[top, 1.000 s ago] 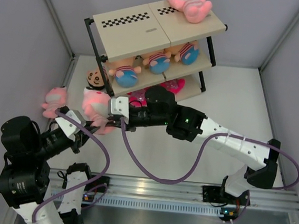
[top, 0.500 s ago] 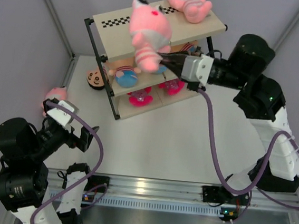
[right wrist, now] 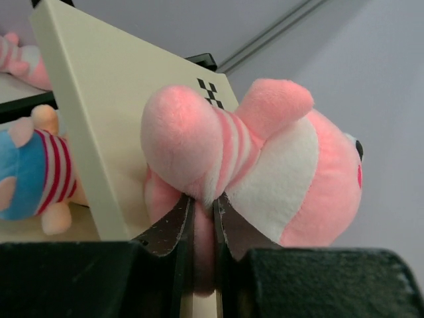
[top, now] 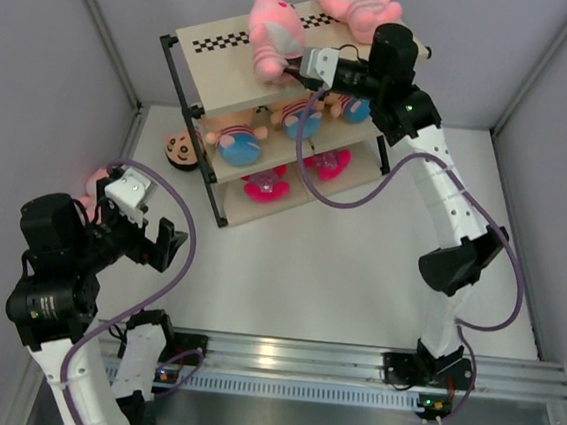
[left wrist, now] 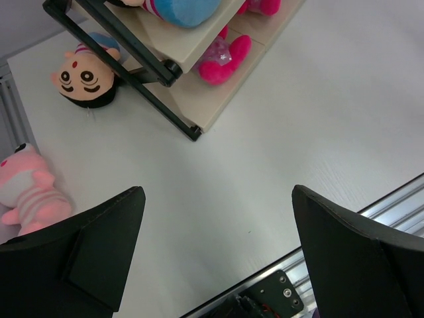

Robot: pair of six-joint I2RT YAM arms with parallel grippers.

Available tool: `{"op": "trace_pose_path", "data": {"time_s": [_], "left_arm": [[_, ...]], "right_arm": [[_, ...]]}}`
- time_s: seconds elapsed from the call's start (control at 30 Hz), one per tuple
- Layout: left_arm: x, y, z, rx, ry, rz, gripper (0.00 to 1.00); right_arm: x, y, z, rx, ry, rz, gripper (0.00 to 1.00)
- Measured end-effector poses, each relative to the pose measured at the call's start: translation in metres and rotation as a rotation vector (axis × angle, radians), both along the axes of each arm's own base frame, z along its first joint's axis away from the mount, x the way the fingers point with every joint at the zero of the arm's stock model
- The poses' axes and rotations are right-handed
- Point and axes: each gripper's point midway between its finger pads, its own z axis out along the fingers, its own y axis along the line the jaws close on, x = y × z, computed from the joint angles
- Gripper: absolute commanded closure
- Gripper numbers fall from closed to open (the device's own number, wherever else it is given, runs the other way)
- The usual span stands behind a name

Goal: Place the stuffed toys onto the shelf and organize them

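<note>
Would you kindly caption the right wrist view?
Right gripper pinches a pink striped plush toy at the cream top shelf board.

The overhead camera looks down from behind the arms; both wrist cameras share its shelf, right closest.

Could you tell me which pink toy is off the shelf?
The pink toy on the table left of the shelf; the gripped one and the corner one are on its top board.
</note>
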Motion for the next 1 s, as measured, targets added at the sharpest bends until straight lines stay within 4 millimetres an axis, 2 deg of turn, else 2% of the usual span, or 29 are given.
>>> {"op": "trace_pose_path", "data": {"time_s": [0.07, 0.17, 0.2, 0.27, 0.3, 0.4, 0.63, 0.8, 0.93, 1.0], "left_arm": [[0.0, 0.001, 0.0, 0.005, -0.001, 0.001, 0.01], [0.001, 0.001, -0.002, 0.007, 0.002, -0.001, 0.01], [0.001, 0.001, -0.003, 0.007, 0.004, -0.001, 0.01], [0.002, 0.002, -0.005, 0.008, 0.009, -0.002, 0.01], [0.003, 0.002, -0.006, 0.008, 0.011, -0.003, 0.01], [0.003, 0.002, -0.007, 0.012, 0.012, -0.004, 0.01], [0.004, 0.003, -0.008, 0.023, 0.009, -0.005, 0.02], [0.004, 0.003, -0.008, 0.023, 0.009, -0.006, 0.01], [0.007, 0.006, -0.016, 0.021, 0.03, 0.006, 0.01], [0.011, 0.011, -0.025, 0.024, 0.055, 0.032, 0.02]], "right_arm": [[0.016, -0.001, -0.002, 0.021, -0.004, -0.012, 0.89], [0.021, -0.011, 0.011, 0.05, -0.019, -0.025, 0.8], [0.021, -0.014, 0.016, 0.061, -0.027, -0.028, 0.71], [0.02, -0.018, 0.022, 0.071, -0.033, -0.032, 0.63], [0.019, -0.019, 0.025, 0.076, -0.034, -0.032, 0.52], [0.017, -0.02, 0.027, 0.084, -0.033, -0.03, 0.39], [0.015, -0.024, 0.034, 0.094, -0.052, -0.05, 0.33], [0.001, -0.037, 0.044, 0.121, -0.044, -0.081, 0.26], [-0.02, -0.058, 0.063, 0.214, 0.009, -0.134, 0.25], [-0.032, -0.075, 0.074, 0.28, 0.051, -0.189, 0.24]]}}
